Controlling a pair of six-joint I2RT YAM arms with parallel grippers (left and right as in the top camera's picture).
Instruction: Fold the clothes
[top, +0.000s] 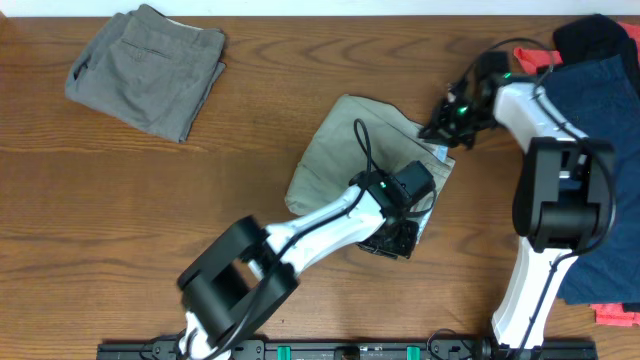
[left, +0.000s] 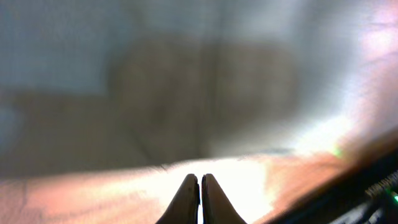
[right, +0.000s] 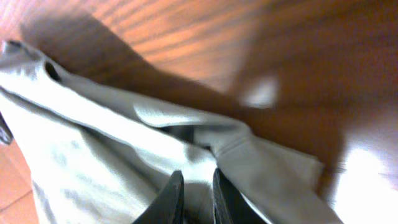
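Note:
The light khaki shorts (top: 340, 150) lie partly folded at the middle of the wooden table. My left gripper (top: 395, 238) moves just above the table at their lower right edge; in the left wrist view it (left: 200, 178) is shut with nothing between its fingertips, blurred pale cloth ahead of it. My right gripper (top: 442, 124) is at the shorts' upper right corner. In the right wrist view it (right: 196, 179) is part open over the khaki shorts (right: 93, 155), with nothing held in the narrow gap. A grey-olive pair (top: 150, 70) lies folded at the back left.
A pile of dark navy clothes (top: 600, 90) with red cloth (top: 540, 60) beside it fills the right edge, under the right arm's base. A black rail (top: 350, 350) runs along the table's front edge. Bare wood (top: 130, 200) shows left of the shorts.

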